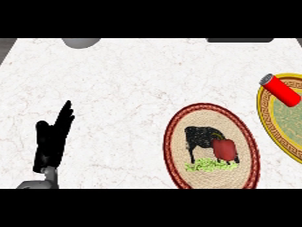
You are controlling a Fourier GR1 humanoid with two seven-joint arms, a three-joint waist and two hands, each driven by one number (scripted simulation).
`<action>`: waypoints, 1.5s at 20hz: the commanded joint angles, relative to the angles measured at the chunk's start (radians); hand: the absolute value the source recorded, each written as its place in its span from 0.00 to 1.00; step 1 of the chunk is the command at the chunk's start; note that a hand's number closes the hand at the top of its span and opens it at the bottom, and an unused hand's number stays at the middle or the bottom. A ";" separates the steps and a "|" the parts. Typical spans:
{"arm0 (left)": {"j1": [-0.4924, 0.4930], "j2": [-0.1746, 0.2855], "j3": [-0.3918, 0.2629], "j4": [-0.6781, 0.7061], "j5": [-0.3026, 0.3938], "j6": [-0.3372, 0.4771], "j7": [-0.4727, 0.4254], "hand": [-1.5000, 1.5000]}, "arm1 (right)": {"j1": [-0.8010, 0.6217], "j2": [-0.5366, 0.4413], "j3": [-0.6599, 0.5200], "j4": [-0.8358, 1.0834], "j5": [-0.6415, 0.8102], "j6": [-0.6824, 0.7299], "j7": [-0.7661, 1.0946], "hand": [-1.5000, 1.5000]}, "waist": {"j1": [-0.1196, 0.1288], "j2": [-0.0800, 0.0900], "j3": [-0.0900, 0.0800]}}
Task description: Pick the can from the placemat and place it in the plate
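The left hand [52, 137] stands near the worktop's [127, 84] front-left corner, fingers straight, close together and pointing up, holding nothing. Over by the right edge lies the red can [283, 90]. It is on its side, tilted across the far-left rim of the gold-bordered plate [269, 126], with its grey end poking out past the rim. Just beside the plate, near the front edge, sits the oval placemat [209, 116] with its cow picture. On it is a small red object [225, 150], possibly a fruit or pepper, though it's hard to tell. A grey round shape [81, 42] peeks in at the far edge.
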 commanded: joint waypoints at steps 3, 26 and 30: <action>-0.006 -0.033 -0.016 0.002 -0.038 0.030 0.003 0.50 | -0.022 -0.034 0.058 0.112 0.024 -0.080 -0.070 0.00 | 0.004 0.002 0.000; -0.043 -0.045 0.018 0.030 -0.023 -0.009 0.015 0.50 | -0.055 -0.154 0.121 0.401 0.009 -0.235 -0.172 0.00 | 0.006 0.003 0.001; 0.000 -0.052 -0.011 -0.068 -0.040 -0.002 0.052 0.50 | -0.012 -0.192 0.104 0.473 0.003 -0.228 -0.258 0.00 | 0.010 0.003 0.002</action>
